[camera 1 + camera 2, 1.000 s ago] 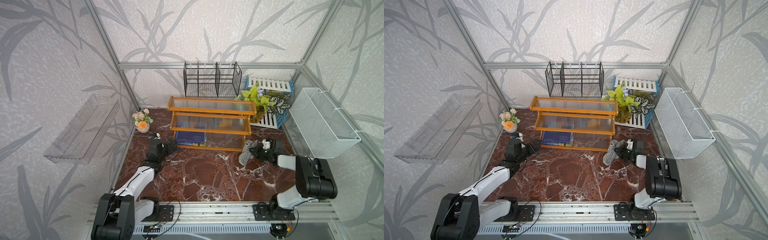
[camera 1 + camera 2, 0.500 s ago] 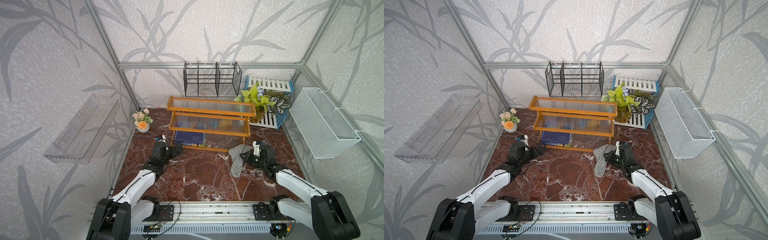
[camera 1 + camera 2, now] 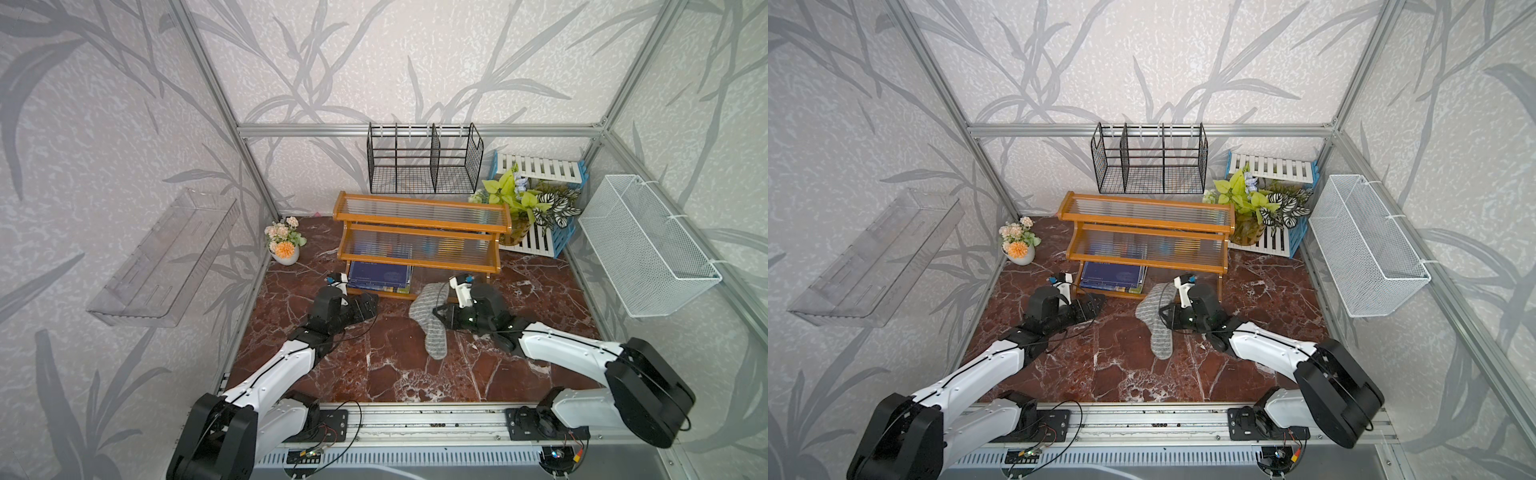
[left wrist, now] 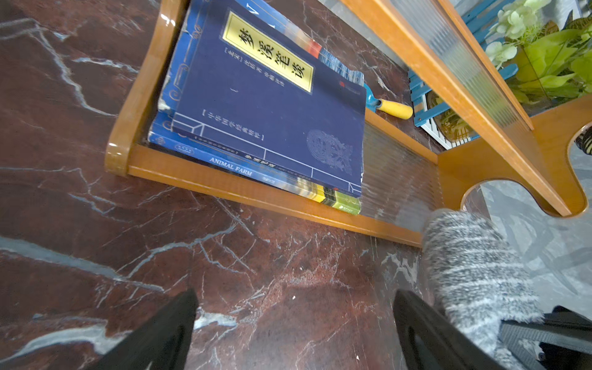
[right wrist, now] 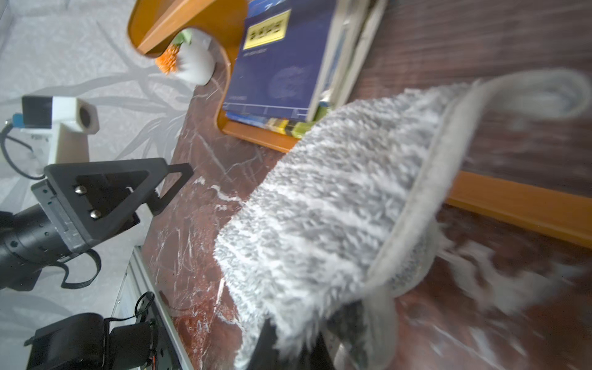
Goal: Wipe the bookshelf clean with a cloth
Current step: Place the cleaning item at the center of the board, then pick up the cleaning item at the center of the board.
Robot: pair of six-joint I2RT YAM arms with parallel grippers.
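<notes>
1. We count one bookshelf (image 3: 419,232), one cloth (image 3: 434,343) and two claws.
2. The left claw (image 3: 371,306) gapes empty; the right claw (image 3: 439,314) pinches the cloth, which dangles before the lowest tier.
3. Only the left wrist view lets us read a book spine (image 4: 230,166): ANIMAL FARM.

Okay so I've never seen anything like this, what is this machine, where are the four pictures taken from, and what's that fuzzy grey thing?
Two robot arms sit at a marble table. Two pictures look down from above; two come from cameras on the wrists. The right arm's fingers are shut on a grey cloth, by the bookshelf whose bottom board holds books. The left arm's fingers are open, empty.
</notes>
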